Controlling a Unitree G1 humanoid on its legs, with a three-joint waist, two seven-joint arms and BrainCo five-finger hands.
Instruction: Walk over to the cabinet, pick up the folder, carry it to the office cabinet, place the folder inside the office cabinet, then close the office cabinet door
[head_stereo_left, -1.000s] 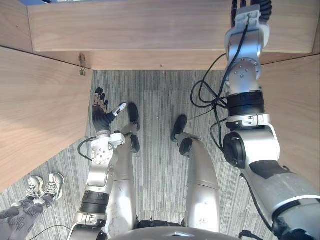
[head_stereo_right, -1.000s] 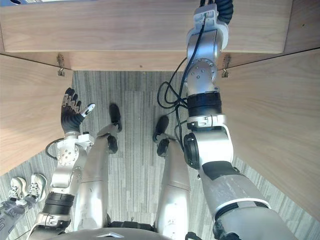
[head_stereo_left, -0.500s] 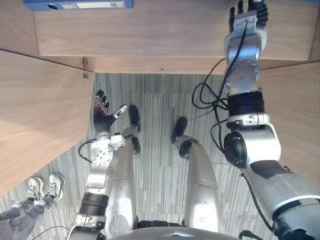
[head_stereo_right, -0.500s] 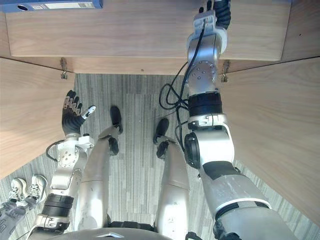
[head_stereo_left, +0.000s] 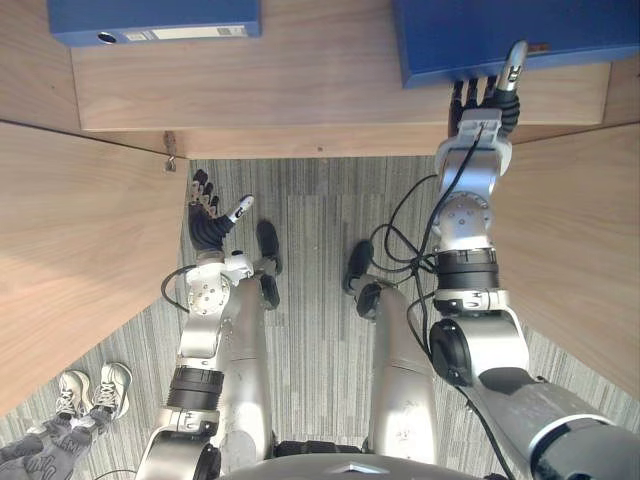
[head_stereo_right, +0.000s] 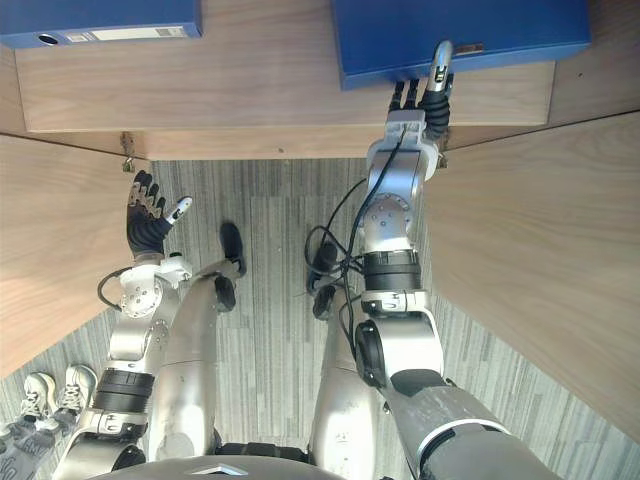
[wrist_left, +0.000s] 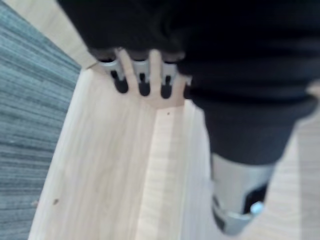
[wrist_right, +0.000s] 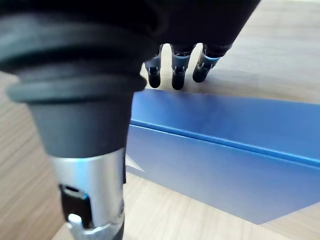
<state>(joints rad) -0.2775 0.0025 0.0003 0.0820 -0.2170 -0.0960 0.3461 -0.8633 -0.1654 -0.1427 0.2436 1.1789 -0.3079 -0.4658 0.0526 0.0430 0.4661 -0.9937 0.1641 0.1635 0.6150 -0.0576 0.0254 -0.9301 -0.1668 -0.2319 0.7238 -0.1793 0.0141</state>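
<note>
Right eye view: the right hand (head_stereo_right: 420, 105), fingers straight, sits at the near edge of the folder (head_stereo_right: 470, 35), lying crosswise ahead.

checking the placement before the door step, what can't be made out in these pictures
- Right folder: far part cut off by the eye views' top edge, so its depth on the shelf is unknown.
- Left folder: also cut at the top edge.
- Person: cut off at the lower-left corner.
</note>
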